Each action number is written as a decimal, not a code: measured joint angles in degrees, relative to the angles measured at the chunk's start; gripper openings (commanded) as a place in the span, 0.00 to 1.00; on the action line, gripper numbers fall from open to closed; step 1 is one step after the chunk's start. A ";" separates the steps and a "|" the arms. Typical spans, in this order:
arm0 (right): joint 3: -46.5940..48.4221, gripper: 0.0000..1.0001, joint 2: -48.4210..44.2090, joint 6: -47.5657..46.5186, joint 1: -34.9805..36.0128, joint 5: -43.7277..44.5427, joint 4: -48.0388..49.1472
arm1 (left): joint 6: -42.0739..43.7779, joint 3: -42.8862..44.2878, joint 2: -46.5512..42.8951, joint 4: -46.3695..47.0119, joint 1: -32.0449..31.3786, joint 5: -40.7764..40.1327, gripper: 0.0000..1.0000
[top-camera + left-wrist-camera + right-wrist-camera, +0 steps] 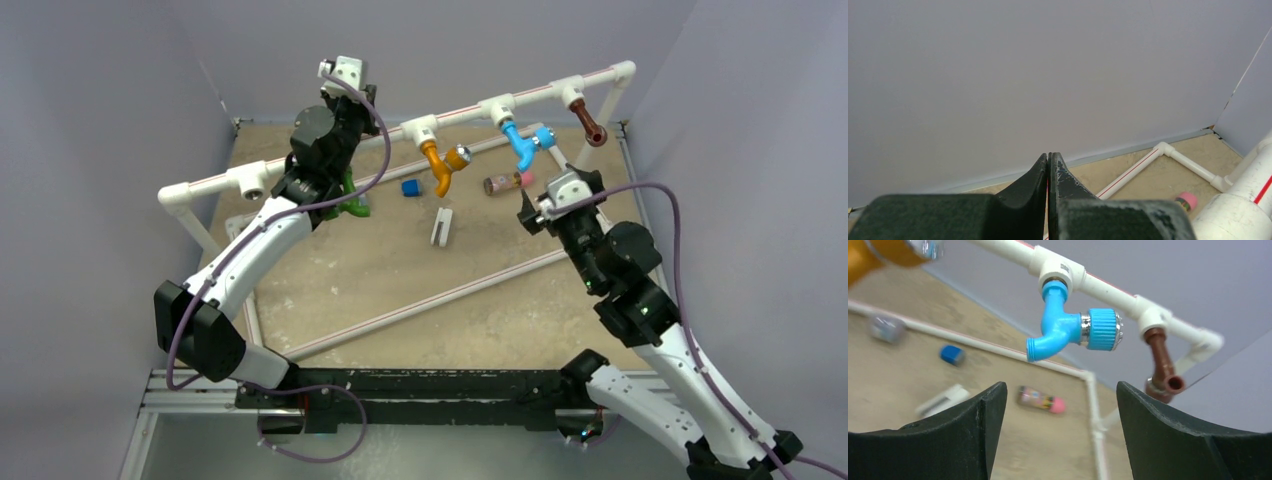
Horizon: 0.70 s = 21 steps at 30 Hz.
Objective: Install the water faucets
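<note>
White pipe (pixel 460 116) carries four faucets (pixel 1060 330); left gripper (pixel 1048 162) closed, seemingly empty, right gripper (pixel 1060 387) wide.

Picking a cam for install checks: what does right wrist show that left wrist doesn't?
Right wrist only: the blue faucet and brown faucet seated on the white pipe, a sliver of the orange faucet, the blue cube, and the right gripper open. Left wrist only: the left gripper shut, fingers meeting, against mostly bare wall. Both: the pink-capped cylinder, the white pipe, the sandy floor.
</note>
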 measured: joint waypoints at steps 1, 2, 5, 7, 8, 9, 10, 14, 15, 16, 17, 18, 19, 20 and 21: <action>-0.31 0.83 -0.35 -4.74 0.00 -0.31 0.13 | 0.00 0.11 0.00 -0.13 0.00 -0.04 0.00; -0.94 0.83 -0.79 -10.36 0.00 -0.70 0.39 | -0.04 0.35 0.00 -0.31 0.00 -0.11 0.00; -4.63 0.84 -2.10 -26.73 0.00 -1.16 2.84 | -0.17 0.83 0.00 -1.01 0.00 -0.31 0.00; -7.56 0.85 -2.27 -36.41 0.00 -1.11 5.73 | -0.22 1.29 0.07 -1.73 -0.04 -0.50 0.00; -9.44 0.85 -2.10 -42.03 0.00 -1.14 7.91 | -0.26 1.60 0.15 -2.21 -0.11 -0.66 0.00; -10.88 0.85 -2.05 -46.49 0.00 -1.14 9.51 | -0.46 2.05 0.35 -2.84 -0.20 -0.87 0.00; -12.00 0.85 -1.60 -50.34 0.00 -1.09 10.97 | -0.63 2.45 0.57 -3.39 -0.28 -1.11 0.00; -13.84 0.86 1.38 -62.53 0.00 -0.96 17.09 | -1.66 4.13 1.33 -5.60 -0.57 -1.81 0.00; -13.84 0.87 2.10 -64.63 0.00 -1.01 18.75 | -2.23 4.39 1.49 -5.99 -0.66 -2.01 0.00; -13.84 0.87 2.71 -66.49 0.00 -0.98 20.59 | -2.58 4.55 1.64 -6.19 -0.72 -2.25 0.00; -13.84 0.87 3.26 -67.89 0.00 -1.01 22.01 | -3.04 4.61 1.68 -6.36 -0.81 -2.54 0.00; -13.84 0.88 3.93 -69.48 0.00 -0.98 23.69 | -3.50 4.59 1.68 -6.58 -0.85 -2.84 0.00; -13.79 0.88 4.61 -70.90 0.00 -1.01 25.05 | -3.80 4.59 1.64 -6.71 -0.85 -3.10 0.00; -13.70 0.88 5.38 -72.11 0.00 -1.01 26.18 | -4.04 4.57 1.53 -6.82 -0.85 -3.23 0.00; -13.51 0.88 6.21 -73.16 0.00 -1.01 27.04 | -4.31 4.50 1.42 -6.86 -0.87 -3.39 0.00</action>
